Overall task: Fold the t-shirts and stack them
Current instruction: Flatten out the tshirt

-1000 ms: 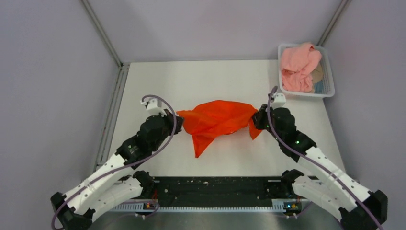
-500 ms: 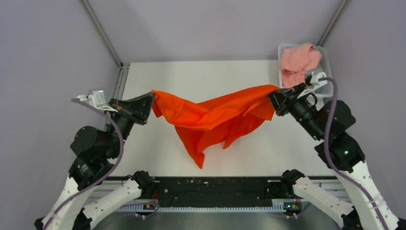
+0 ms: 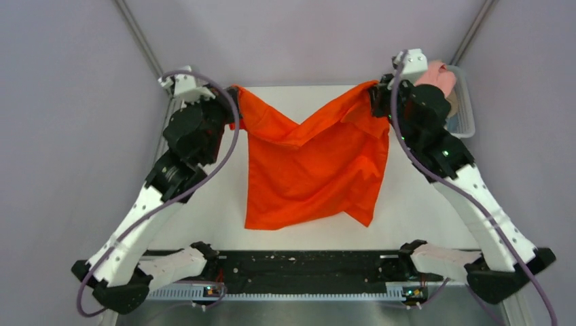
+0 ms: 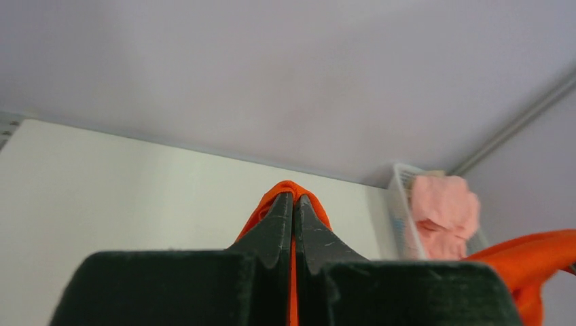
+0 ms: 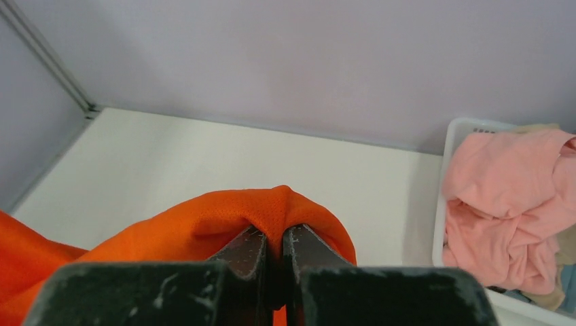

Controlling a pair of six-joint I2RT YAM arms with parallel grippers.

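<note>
The orange-red t-shirt (image 3: pixel 309 170) hangs spread between both grippers above the table, its lower edge hanging down. My left gripper (image 3: pixel 231 109) is shut on its left top corner (image 4: pixel 289 190). My right gripper (image 3: pixel 375 95) is shut on its right top corner (image 5: pixel 272 210). The pale pink t-shirt (image 3: pixel 438 75) lies crumpled in the white basket (image 3: pixel 465 115) at the back right, mostly hidden behind my right arm; it shows plainly in the right wrist view (image 5: pixel 509 197) and in the left wrist view (image 4: pixel 445 214).
The white table (image 3: pixel 204 204) is walled by lilac panels on three sides. A black rail (image 3: pixel 306 265) runs along the near edge between the arm bases. The basket (image 5: pixel 452 136) holds other cloth under the pink one.
Both arms have risen and moved to the back of the table, lifting the orange-red t-shirt. The shirt went from hanging in folds between the grippers to hanging open and spread wide.
</note>
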